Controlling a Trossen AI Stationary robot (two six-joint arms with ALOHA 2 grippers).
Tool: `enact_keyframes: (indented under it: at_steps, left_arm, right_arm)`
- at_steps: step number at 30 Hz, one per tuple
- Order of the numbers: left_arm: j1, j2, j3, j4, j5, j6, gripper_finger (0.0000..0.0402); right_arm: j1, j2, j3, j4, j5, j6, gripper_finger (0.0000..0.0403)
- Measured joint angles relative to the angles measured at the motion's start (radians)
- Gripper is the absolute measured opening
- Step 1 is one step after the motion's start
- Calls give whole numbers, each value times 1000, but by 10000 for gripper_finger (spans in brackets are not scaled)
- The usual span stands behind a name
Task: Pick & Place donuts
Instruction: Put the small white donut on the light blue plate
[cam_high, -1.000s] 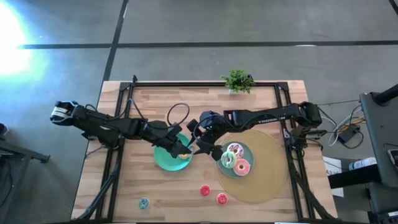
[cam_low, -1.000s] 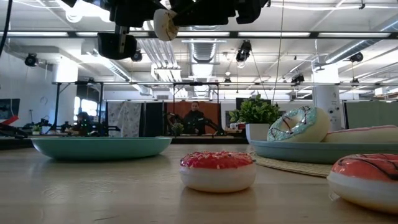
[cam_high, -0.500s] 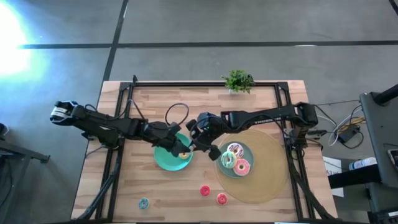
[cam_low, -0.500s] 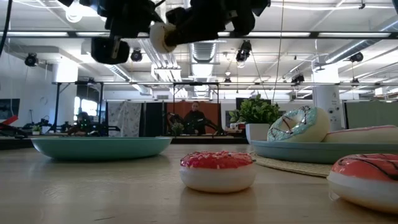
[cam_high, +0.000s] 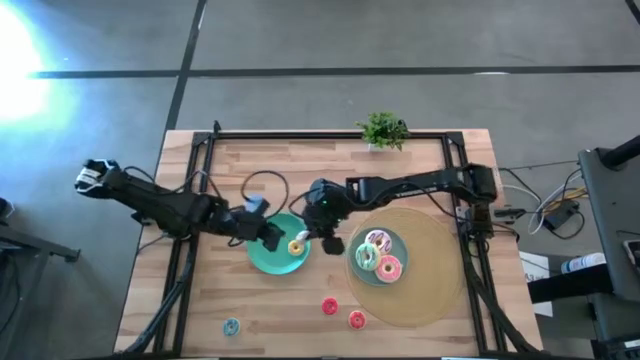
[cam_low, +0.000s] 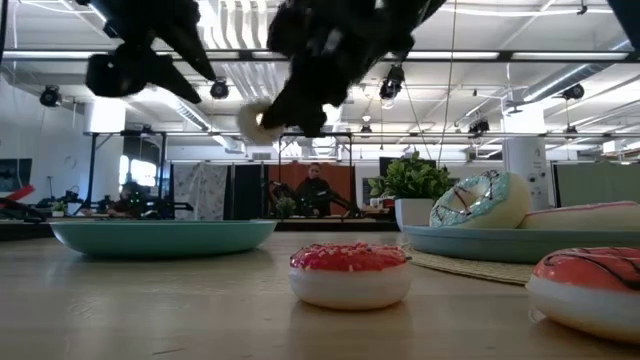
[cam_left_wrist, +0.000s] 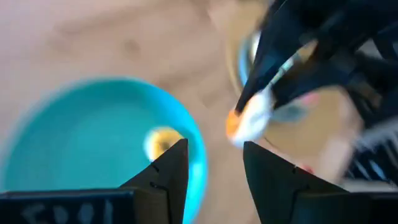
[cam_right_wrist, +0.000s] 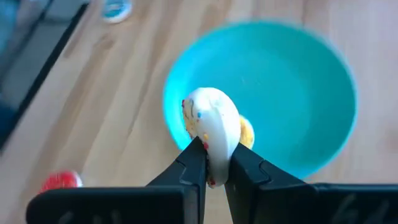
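While my left gripper (cam_high: 272, 236) hangs open nearby, my right gripper (cam_right_wrist: 211, 167) pinches a white donut (cam_right_wrist: 213, 134) above the teal plate (cam_right_wrist: 311, 112).

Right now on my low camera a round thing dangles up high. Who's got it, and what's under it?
Observer: The right gripper is shut on it. It's a donut, pinched on edge between both fingers.
Operator: Is it over a plate?
Observer: Yes, from above it hangs over the right part of the left teal plate.
Operator: What's the other arm doing?
Observer: The left gripper is open and empty, above that same plate.
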Motion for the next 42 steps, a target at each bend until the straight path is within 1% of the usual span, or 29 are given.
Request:
enact_keyframes:
  at_steps: [2, 5, 7, 8, 11, 13, 17, 21, 25, 28, 31, 33, 35, 39, 42]
  left_arm:
    - [-53, -22, 13, -62, -119, -33, 127]
    - [-128, -50, 34, -76, -271, -40, 127]
    - [-160, -60, 41, -77, -337, -38, 127]
    - [-172, -61, 42, -77, -354, -39, 127]
    - [-191, -64, 42, -85, -358, -51, 127]
    - [-199, -64, 41, -110, -359, -90, 127]
    - [-205, -64, 42, -184, -373, -145, 127]
    - [-219, -79, 42, -248, -419, -147, 127]
    - [-232, -127, 42, -316, -466, -147, 127]
    - [-241, -176, 42, -369, -487, -143, 127]
    - [-244, -224, 41, -412, -495, -129, 127]
    - [-244, -249, 41, -431, -494, -115, 128]
    - [-245, -270, 41, -447, -492, -101, 127]
    - [-248, -294, 41, -503, -438, -86, 127]
    - [-258, -294, 40, -530, -378, -64, 128]
  right_arm:
    - [-19, 47, 20, 3, -7, 143, 33]
    - [-48, 137, 82, 7, -91, 316, 33]
    - [-62, 202, 135, 10, -138, 403, 33]
    - [-66, 232, 164, 8, -147, 434, 33]
    - [-77, 308, 250, -1, -155, 498, 33]
    - [-84, 349, 313, -29, -157, 533, 33]
    - [-89, 417, 440, -143, -149, 531, 33]
    - [-86, 485, 552, -255, -149, 514, 34]
    - [-85, 539, 623, -336, -144, 514, 34]
    - [-85, 557, 650, -374, -113, 498, 39]
    - [-84, 553, 655, -380, -57, 455, 59]
    - [-84, 547, 655, -380, -18, 423, 83]
    - [-85, 546, 661, -387, -8, 413, 108]
    - [-85, 544, 671, -386, -6, 407, 155]
    - [-85, 539, 671, -389, -4, 353, 182]
